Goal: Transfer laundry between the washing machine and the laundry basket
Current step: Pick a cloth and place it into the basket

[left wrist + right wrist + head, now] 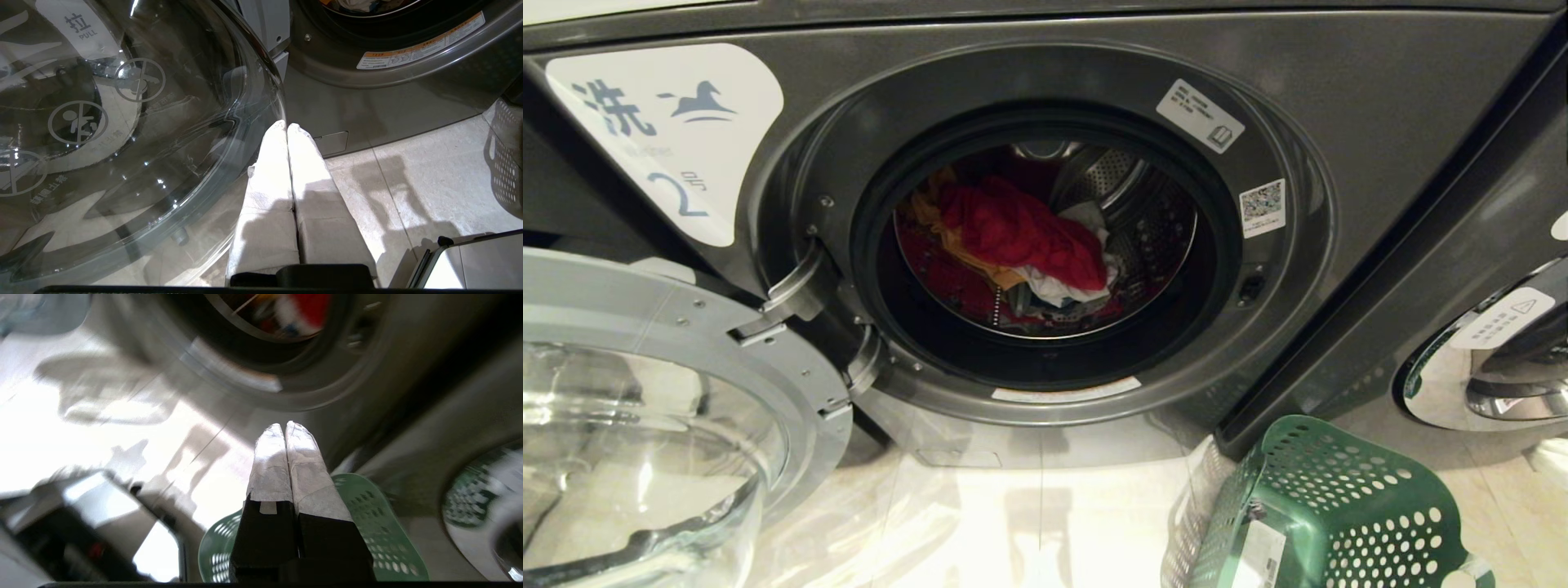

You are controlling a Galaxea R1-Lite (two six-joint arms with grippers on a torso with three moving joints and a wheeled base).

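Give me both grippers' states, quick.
Left gripper: closed, empty, beside the open door.
Right gripper: closed, empty, above the laundry basket.

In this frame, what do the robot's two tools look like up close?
Both look alike. The left tool has two long tapered fingers wrapped in white tape or cloth, with rounded tips, rising from a black base. The right tool has the same white-wrapped fingers, on blocky black finger mounts, with a small white tab at the edge of the wrap. No cables or markings show. Neither arm appears in the head view.
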